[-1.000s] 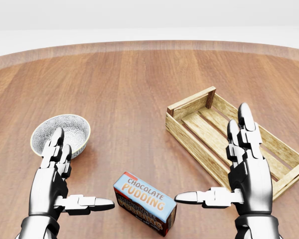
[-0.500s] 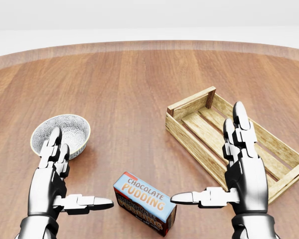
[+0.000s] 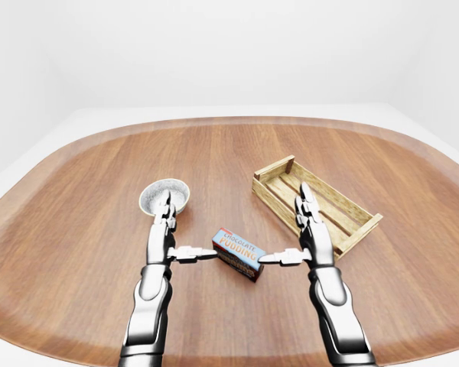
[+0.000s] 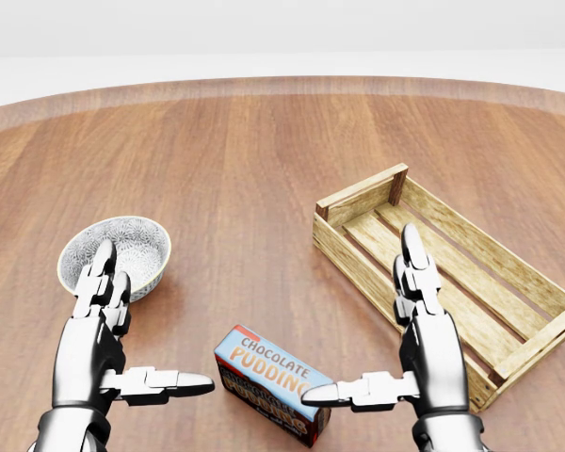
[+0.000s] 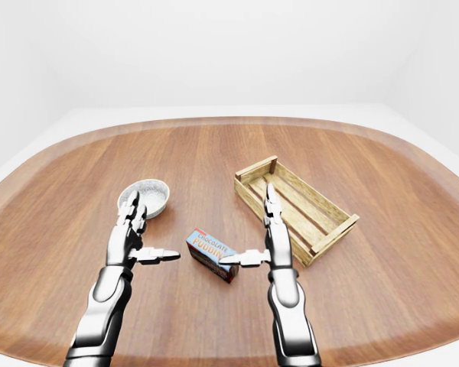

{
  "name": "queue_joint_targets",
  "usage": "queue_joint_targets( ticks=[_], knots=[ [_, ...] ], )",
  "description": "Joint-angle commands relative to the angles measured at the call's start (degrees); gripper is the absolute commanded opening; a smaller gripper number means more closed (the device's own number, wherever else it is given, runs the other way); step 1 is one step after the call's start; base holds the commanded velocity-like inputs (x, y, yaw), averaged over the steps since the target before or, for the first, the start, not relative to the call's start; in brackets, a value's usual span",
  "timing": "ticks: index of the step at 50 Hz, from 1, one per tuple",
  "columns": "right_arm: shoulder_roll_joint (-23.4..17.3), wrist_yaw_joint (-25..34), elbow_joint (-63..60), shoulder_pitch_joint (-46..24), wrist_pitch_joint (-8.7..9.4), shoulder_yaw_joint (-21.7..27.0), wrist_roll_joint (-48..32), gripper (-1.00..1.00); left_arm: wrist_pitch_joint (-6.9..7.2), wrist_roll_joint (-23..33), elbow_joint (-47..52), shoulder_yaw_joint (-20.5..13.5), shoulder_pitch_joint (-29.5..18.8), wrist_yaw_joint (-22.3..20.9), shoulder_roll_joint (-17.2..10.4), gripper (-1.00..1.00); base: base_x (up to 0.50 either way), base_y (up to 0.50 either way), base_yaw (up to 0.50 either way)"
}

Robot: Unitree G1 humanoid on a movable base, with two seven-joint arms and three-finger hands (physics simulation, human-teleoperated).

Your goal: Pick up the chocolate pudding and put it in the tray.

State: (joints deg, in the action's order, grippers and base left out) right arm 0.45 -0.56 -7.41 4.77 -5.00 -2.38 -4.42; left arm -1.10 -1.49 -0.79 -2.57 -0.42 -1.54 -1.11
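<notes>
The chocolate pudding [image 4: 271, 379], a blue box with orange lettering, lies flat on the wooden table at the bottom centre of the head view. My left hand [image 4: 157, 316] stands open to its left, the thumb pointing at the box with a small gap. On the other side my right hand [image 4: 358, 316] is open too, fingers upright, and its thumb tip reaches the box's right end; contact cannot be judged. The wooden slatted tray [image 4: 358, 266] lies empty to the right, just beyond my right hand.
A patterned white bowl [image 4: 132, 247] sits at the left, behind my left hand's fingers. The round wooden table [image 3: 214, 153] stretches wide on all sides, with white floor and walls beyond its edge.
My right hand has slid left, away from the tray's rim, bringing its thumb up to the pudding box's right end. The left hand, box, tray and bowl have stayed put.
</notes>
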Motion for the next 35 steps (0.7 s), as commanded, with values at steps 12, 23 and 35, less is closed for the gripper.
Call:
queue_joint_targets(
  ticks=[12, 23, 35],
  knots=[
    [0.18, -1.18, 9.05, -0.40, 0.00, -1.67, -3.07, 1.00, 0.50, -0.15, -0.01, 0.07, -0.15, -0.09, -0.01, 1.00, 0.00, 0.00, 0.00],
    [0.30, -0.33, 13.80, -1.10, 0.00, -1.42, -1.66, 1.00, 0.52, -0.12, 0.11, 0.08, -0.13, -0.12, -0.03, 1.00, 0.00, 0.00, 0.00],
    [0.33, -1.25, 20.05, -2.03, 0.00, -1.45, -3.84, 1.00, 0.53, -0.13, 0.11, 0.08, -0.13, -0.13, -0.03, 1.00, 0.00, 0.00, 0.00]
  ],
)
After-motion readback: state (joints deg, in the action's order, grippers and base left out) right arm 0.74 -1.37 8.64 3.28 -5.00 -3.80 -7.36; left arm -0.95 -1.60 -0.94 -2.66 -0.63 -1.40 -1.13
